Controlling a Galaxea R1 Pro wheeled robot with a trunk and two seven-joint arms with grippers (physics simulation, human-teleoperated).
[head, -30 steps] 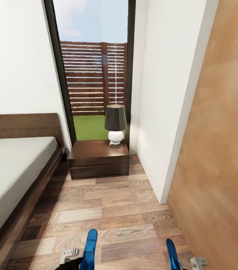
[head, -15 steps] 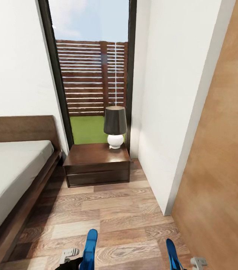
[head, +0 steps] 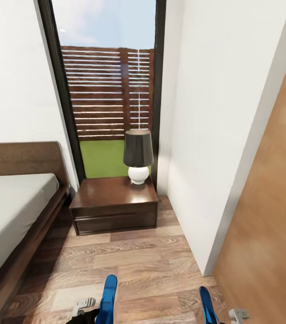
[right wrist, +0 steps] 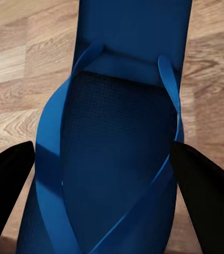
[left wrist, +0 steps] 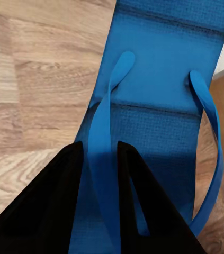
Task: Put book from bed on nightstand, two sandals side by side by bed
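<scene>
Each hand carries one bright blue sandal low over the plank floor. In the head view the left sandal (head: 108, 298) and the right sandal (head: 207, 304) stick up at the bottom edge. My left gripper (left wrist: 98, 203) is shut on the left sandal (left wrist: 159, 90), its black fingers (left wrist: 48, 211) pinching one strap. My right gripper (right wrist: 112, 185) is shut on the right sandal (right wrist: 117, 137), one finger against each side edge. The bed (head: 12, 211) lies at the left. The nightstand (head: 113, 204) stands ahead beside the headboard. The book is out of view.
A dark-shaded lamp with a white base (head: 138, 155) stands on the nightstand's back right corner. Behind it is a tall dark-framed window (head: 109, 90). A white wall (head: 206, 135) and a wooden panel (head: 273, 216) close the right side, leaving a narrow floor strip (head: 138, 265).
The whole picture has shifted: the camera moved forward, so the nightstand looks nearer and less of the bed shows. Both sandals stay held the same way.
</scene>
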